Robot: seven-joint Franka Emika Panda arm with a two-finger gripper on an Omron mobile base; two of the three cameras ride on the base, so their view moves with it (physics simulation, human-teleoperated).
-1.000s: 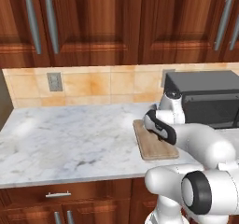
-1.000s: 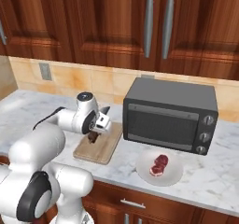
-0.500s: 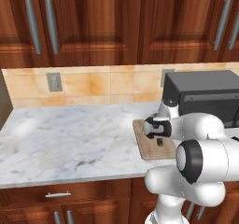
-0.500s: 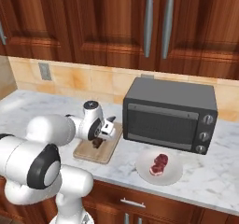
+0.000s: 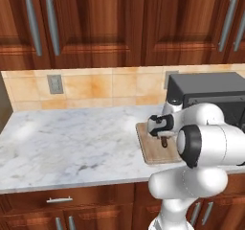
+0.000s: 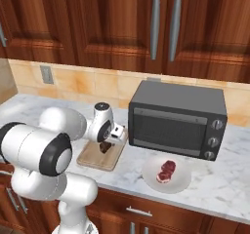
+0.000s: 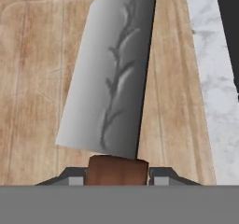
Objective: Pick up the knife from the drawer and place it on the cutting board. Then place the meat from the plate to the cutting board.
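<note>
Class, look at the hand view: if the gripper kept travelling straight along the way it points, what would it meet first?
Most likely the cutting board. The gripper holds the knife by its brown handle, blade stretched out ahead over the wood. The blade tip would probably touch the board first, though the gap between them is hard to judge.

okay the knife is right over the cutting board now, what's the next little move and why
Probably ease down a touch and open the end effector. It grips the knife by its brown handle, with the blade stretched over the cutting board, so it would land on the wood. The meat waits on the plate.
</note>
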